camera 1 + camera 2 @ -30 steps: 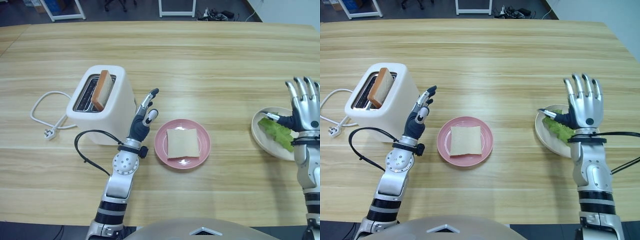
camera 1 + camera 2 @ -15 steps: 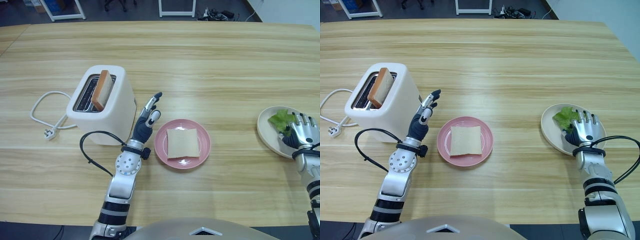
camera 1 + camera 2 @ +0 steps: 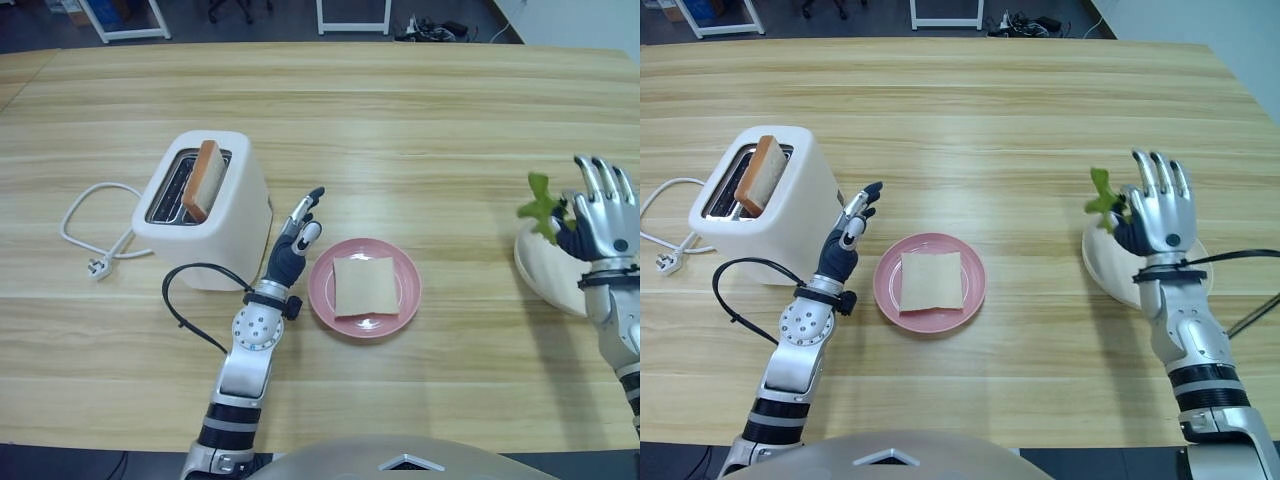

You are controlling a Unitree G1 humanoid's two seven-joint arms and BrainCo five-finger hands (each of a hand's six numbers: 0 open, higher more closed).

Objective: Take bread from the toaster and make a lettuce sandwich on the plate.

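Note:
A white toaster (image 3: 205, 215) stands left of centre with one browned bread slice (image 3: 205, 178) sticking up from its slot. A pink plate (image 3: 322, 300) in the middle carries a pale bread slice (image 3: 364, 285). My left hand (image 3: 293, 243) is open between the toaster and the pink plate, fingers pointing away, touching neither. At the right, my right hand (image 3: 1155, 215) pinches a green lettuce leaf (image 3: 1102, 195) and holds it lifted above the left part of a cream plate (image 3: 1108, 278).
The toaster's white cord (image 3: 85, 225) loops over the table to its left and ends in a plug (image 3: 98, 266). Bare wooden table stretches between the two plates and across the far half. Chair and desk legs stand beyond the far edge.
My right hand dropped onto the cream plate, closed on the lettuce, then rose with the leaf. My left hand shifted slightly toward the pink plate.

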